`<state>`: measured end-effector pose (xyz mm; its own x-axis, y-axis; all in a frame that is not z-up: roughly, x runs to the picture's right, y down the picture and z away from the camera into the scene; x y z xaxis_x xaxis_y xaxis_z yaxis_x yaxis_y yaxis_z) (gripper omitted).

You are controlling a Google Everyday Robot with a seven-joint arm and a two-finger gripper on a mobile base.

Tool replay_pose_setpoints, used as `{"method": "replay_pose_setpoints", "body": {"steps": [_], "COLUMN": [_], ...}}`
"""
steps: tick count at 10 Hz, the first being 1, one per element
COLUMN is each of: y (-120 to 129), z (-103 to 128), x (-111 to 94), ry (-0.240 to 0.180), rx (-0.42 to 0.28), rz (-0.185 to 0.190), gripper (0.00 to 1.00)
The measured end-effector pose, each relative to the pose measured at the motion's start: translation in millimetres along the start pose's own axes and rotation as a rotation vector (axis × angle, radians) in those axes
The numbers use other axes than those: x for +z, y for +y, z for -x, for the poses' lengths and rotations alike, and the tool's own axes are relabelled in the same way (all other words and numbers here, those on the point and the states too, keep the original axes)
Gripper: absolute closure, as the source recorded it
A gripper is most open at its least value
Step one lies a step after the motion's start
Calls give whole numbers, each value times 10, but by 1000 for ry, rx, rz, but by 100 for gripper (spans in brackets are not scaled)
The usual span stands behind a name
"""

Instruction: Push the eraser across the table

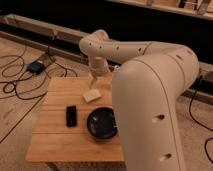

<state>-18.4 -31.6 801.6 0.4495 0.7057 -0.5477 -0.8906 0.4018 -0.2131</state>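
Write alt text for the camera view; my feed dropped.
The robot's hand hangs over the far side of the light-wood table, well above a pale beige block and apart from the black eraser lying flat mid-table. A round black bowl sits beside the eraser.

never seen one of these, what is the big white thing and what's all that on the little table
The big white shape is a robot arm, seen close up by a single camera looking down past it. It bends round and ends in a gripper, its hand, hanging over the far side of the small light-wood table. On the table lie a small flat black eraser, a round black bowl and a pale beige block well below the gripper. The gripper is open and holds nothing.
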Motion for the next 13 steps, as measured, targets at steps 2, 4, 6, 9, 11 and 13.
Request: {"method": "replay_pose_setpoints", "body": {"steps": [2, 4, 6, 9, 11, 13], "y": [0, 0, 0, 0, 67, 355], "z": [0, 0, 0, 0, -28, -47], "x": [0, 0, 0, 1, 16, 30], "ry": [0, 0, 0, 0, 6, 11], "rx": [0, 0, 0, 0, -30, -116], "rz": [0, 0, 0, 0, -5, -3], "gripper": [20, 20, 20, 20, 20, 20]}}
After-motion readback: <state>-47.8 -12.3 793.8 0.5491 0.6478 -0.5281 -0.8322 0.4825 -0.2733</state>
